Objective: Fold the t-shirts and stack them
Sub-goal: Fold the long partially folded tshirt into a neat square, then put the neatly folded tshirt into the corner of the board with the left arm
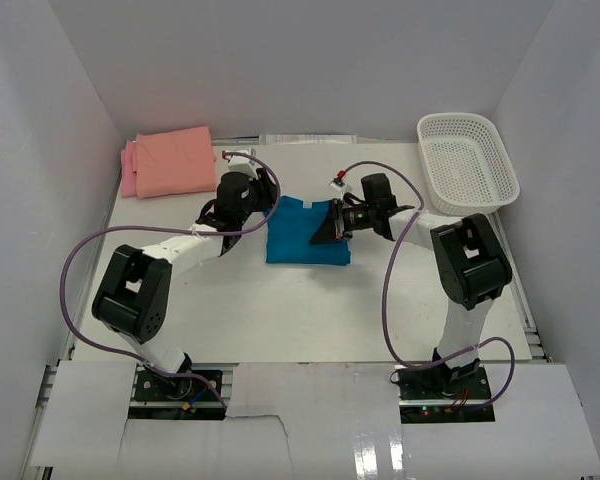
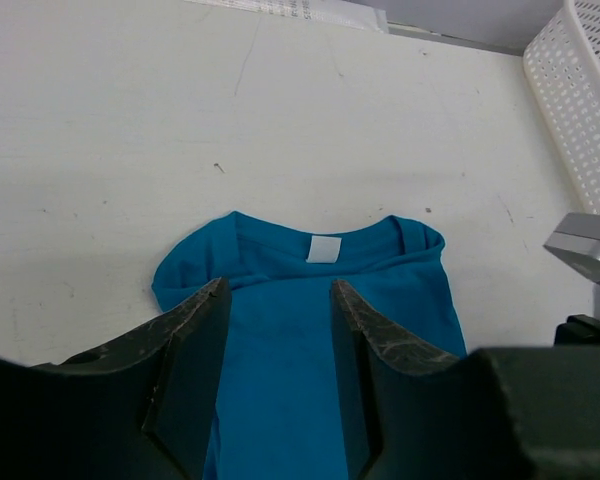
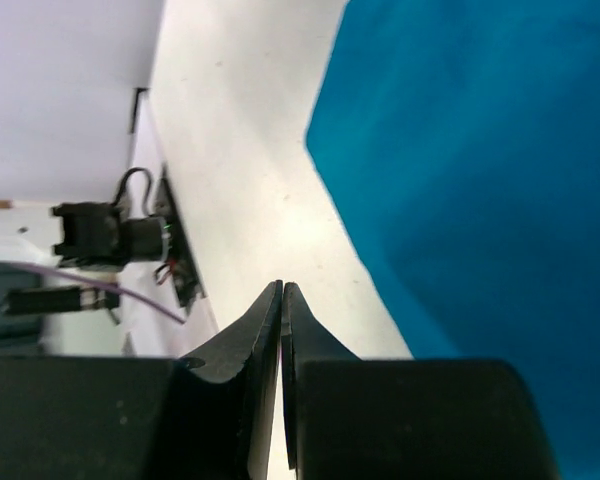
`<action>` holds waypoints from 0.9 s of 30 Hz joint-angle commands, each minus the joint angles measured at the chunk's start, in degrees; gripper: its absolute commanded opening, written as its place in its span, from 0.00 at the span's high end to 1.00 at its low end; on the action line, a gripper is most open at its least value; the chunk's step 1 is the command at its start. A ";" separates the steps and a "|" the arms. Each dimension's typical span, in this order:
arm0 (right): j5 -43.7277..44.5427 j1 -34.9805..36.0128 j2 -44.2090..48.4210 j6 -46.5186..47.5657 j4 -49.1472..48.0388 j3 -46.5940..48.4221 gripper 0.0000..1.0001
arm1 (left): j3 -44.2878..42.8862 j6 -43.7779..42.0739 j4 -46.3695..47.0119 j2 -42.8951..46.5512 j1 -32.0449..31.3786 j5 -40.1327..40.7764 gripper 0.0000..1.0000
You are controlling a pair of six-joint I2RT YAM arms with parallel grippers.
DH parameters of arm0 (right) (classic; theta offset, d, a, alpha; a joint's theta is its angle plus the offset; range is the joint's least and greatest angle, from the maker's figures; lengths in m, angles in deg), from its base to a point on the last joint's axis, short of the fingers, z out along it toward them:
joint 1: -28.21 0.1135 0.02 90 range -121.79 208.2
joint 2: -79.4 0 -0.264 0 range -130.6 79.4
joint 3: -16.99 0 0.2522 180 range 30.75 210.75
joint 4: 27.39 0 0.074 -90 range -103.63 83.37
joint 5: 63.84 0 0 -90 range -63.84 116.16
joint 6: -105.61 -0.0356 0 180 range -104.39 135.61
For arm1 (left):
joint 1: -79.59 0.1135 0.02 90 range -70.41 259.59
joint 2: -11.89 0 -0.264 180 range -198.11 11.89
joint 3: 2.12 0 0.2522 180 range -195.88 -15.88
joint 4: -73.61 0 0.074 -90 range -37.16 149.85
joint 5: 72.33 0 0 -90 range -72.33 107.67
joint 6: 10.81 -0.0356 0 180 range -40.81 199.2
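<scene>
Hidden or unclear:
- The pink folded cloth t-shirt (image 1: 128, 172) lies under the salmon-orange folded cloth t-shirt (image 1: 175, 162). Only a strip along its left edge shows.
- From overhead, the right hand covers the right part of the teal-blue cloth t-shirt (image 1: 295, 238), and the left arm's wrist overlaps its far left corner.
- In the left wrist view the shirt's lower body and hem are cut off by the fingers (image 2: 195, 345) and the frame edge.
- In the right wrist view only one slanting edge of the teal cloth shows. The rest runs out of frame.
- The left fingers do not touch the cloth.

Teal shirt: it lies flat near the middle of the white bench (image 1: 310, 310), between the two arms. The neck opening with its small white label (image 2: 323, 249) sits at the end nearer the back wall. The body runs from there back toward the arm bases, but the long axis seems to go left-to-right. Overhead the outline looks almost square, so that call is weak. No sleeves stick out, and the sides read as turned in.

Stack: salmon-orange on pink, at the far left corner of the bench, well apart from the teal shirt. The white plastic mesh basket (image 1: 466, 165) sits at the far right corner.

Left hand (image 2: 279, 290): released. The fingers are spread over the shirt's body just short of the collar, and flat cloth is visible in the gap.

Right hand (image 3: 281, 288): clenched. The fingertips are pressed together with nothing visible between them, and in its own view they sit over bare bench beside the teal edge.
</scene>
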 commanded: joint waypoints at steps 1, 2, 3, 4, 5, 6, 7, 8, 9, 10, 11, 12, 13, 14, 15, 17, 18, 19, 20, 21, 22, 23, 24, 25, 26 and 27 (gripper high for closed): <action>-10.18 0.09 -1.21 -8.64 -11.93 -0.11 0.92 | 0.26 0.60 -0.15 5.24 0.25 -1.23 0.45; -10.80 0.09 -2.96 -9.70 -12.81 -0.20 0.92 | -0.17 0.51 -0.93 5.16 0.25 -1.15 0.45; -11.67 0.09 -4.10 -12.32 -15.34 -0.38 0.92 | -0.44 0.51 -1.29 5.16 0.25 -1.15 0.45; -12.20 0.09 -5.25 -13.65 -16.41 -0.38 0.92 | -0.62 0.51 -1.55 5.16 0.25 -1.15 0.45; -12.47 0.09 -7.52 -14.62 -18.16 -0.64 0.92 | -0.97 0.51 -1.82 5.07 0.25 -1.32 0.44; -11.34 0.09 -8.41 -15.24 -17.92 -0.73 0.92 | -1.06 0.59 -1.91 4.72 0.25 -1.67 0.45; -10.37 0.09 -9.73 -14.46 -16.61 -0.56 0.92 | -1.14 0.86 -2.08 4.37 0.25 -1.85 0.45; -8.88 0.09 -10.44 -13.06 -14.07 0.92 0.92 | -1.41 0.95 -2.17 4.28 0.25 -2.02 0.45; -5.48 0.09 -11.40 -11.22 -5.78 2.33 0.92 | -1.50 1.12 -2.26 4.02 0.25 -2.20 0.45; -4.22 0.18 -13.41 -7.81 -1.61 4.00 0.92 | -1.50 1.21 -2.43 3.93 0.25 -2.55 0.45; -3.17 0.18 -14.56 -6.82 1.74 6.80 0.92 | -1.58 1.21 -2.35 3.75 0.25 -2.55 0.45; -2.81 0.18 -15.62 -5.94 5.69 7.61 0.92 | -1.67 1.21 -2.35 3.66 0.25 -2.64 0.45; -2.28 0.18 -16.24 -5.41 6.16 7.71 0.92 | -1.76 1.30 -2.52 3.49 0.25 -2.73 0.45; -0.54 0.18 -16.16 -5.31 6.34 7.62 0.92 | -1.76 1.30 -2.52 3.49 0.25 -2.82 0.45; 0.79 0.18 -15.98 -5.31 7.13 7.27 0.92 | -1.76 1.30 -2.61 3.49 0.25 -2.82 0.45; 3.59 0.18 -15.63 -4.44 9.76 7.96 0.92 | -1.58 1.21 -2.61 3.49 0.25 -2.82 0.45; 4.31 0.18 -15.54 -4.17 11.51 8.32 0.92 | -1.58 1.21 -2.70 3.49 0.25 -2.73 0.45; 4.40 0.27 -15.46 -4.00 11.79 8.67 0.92 | -1.58 1.12 -2.79 3.57 0.25 -2.73 0.45; 3.88 0.18 -15.19 -4.08 11.71 8.85 0.92 | -1.58 1.12 -2.79 3.66 0.25 -2.82 0.45; 3.79 0.18 -14.06 -4.08 11.71 9.11 0.92 | -1.85 1.12 -3.05 3.75 0.25 -3.08 0.45; 3.79 0.18 -13.00 -4.08 11.45 9.20 0.92 | -1.94 1.04 -3.14 3.84 0.25 -3.25 0.45; 3.70 0.18 -11.95 -4.08 11.18 9.29 0.92 | -2.11 0.95 -3.49 3.84 0.25 -3.43 0.44; 3.53 0.18 -9.33 -4.17 11.00 9.38 0.92 | -2.37 1.12 -5.14 3.58 0.25 -3.43 0.43; 3.18 0.18 -7.91 -4.08 11.00 9.46 0.91 | -3.77 1.30 -6.64 3.05 0.25 -3.26 0.42; 2.91 0.18 -6.68 -4.08 11.09 9.47 0.87 | -4.65 1.56 -8.48 1.83 0.25 -2.91 0.41; 2.73 0.18 -4.05 -4.08 11.18 9.38 0.84 | -5.53 2.43 -11.11 1.30 0.25 -2.21 0.33</action>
